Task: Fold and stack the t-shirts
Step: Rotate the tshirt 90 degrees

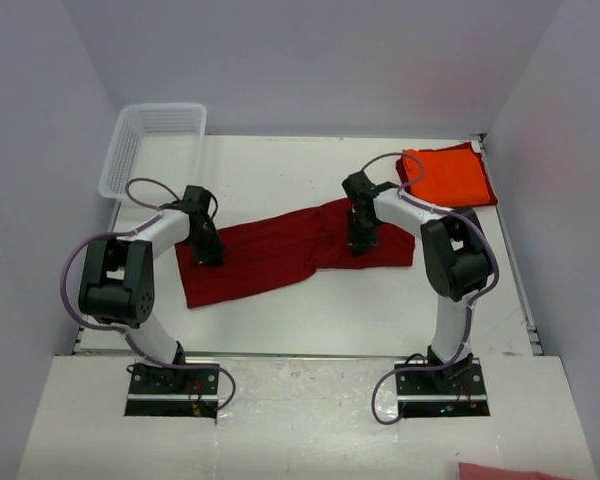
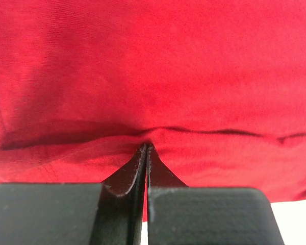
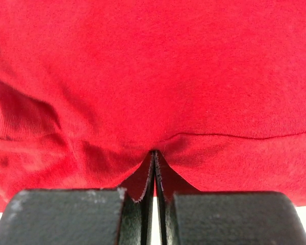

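Cloth fills both wrist views, hiding nearly all else; the crimson t-shirt [image 1: 270, 258] is spread across the table [image 1: 310, 320], pinched at its edge by the left gripper [image 2: 146, 149] and the right gripper [image 3: 154, 153], each pressed together on it; the orange t-shirt [image 1: 448, 177] lies folded at the far right corner.

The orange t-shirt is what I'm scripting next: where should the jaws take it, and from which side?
The orange t-shirt lies flat in the far right corner, walls close behind and right of it. Probably pinch its near edge from above, approaching from the near left.
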